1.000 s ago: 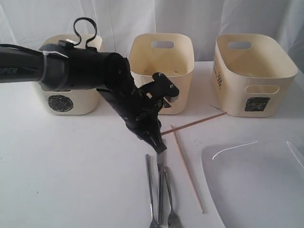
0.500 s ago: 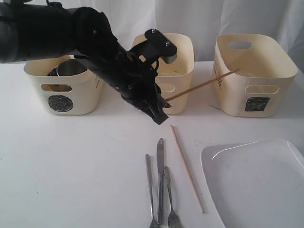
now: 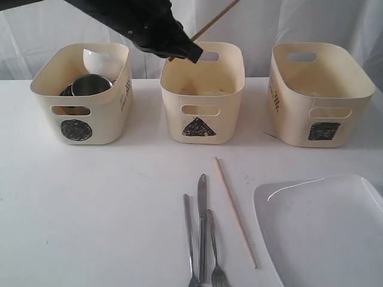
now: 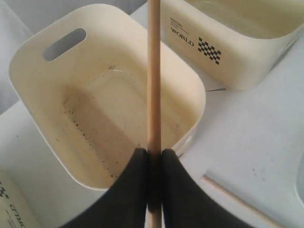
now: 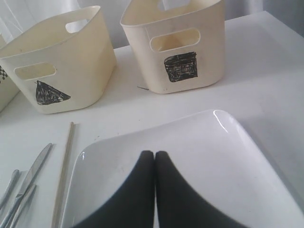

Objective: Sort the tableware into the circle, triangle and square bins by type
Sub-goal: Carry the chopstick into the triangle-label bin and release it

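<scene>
Wooden chopstick (image 4: 153,71): one, pinched near its end by the left gripper (image 4: 153,156), jaws pressed onto it. It is raised above the triangle bin (image 3: 224,122), shaft slanting upward.

Handling, by judgement: centre the gripper over the bin, tip the stick so its free end sits inside the walls, then release low. A high drop may bounce it off the rim.

Second chopstick (image 3: 235,211) and cutlery (image 3: 202,233): lying on worktop (image 3: 90,197), not yet sorted.

Right gripper (image 5: 155,154): pressed together, empty, over plate (image 5: 213,156).
</scene>
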